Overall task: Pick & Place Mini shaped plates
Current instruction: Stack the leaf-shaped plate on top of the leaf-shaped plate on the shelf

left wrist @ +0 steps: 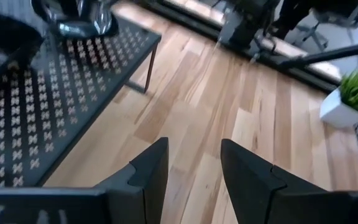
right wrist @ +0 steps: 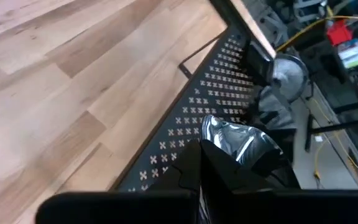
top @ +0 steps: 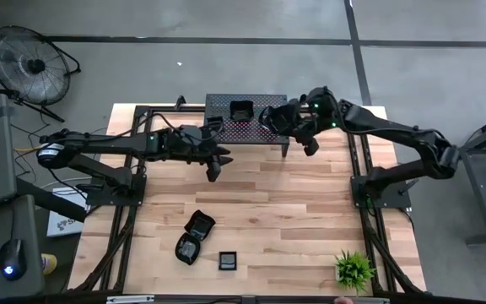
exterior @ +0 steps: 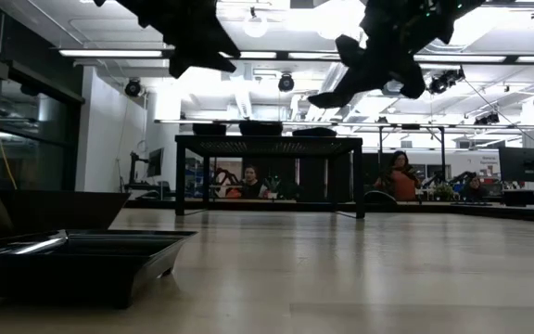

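The right end effector (top: 304,135) hangs above the right end of the perforated stand (top: 219,108) at the far side of the tabletop (top: 294,203), its fingers closed on a glossy mini plate (right wrist: 238,142) whose shiny rim shows just past them in the right wrist view. The left end effector (top: 218,160) hovers over bare wood just in front of the stand's left part, its fingers (left wrist: 151,168) parted with nothing between them. Two other mini plates sit on the stand's top. Three more lie near the front of the tabletop: two (top: 199,226) (top: 187,249) touching each other, and a small square one (top: 228,261) just beside them. A potted plant (top: 354,270) stands at the front right corner.
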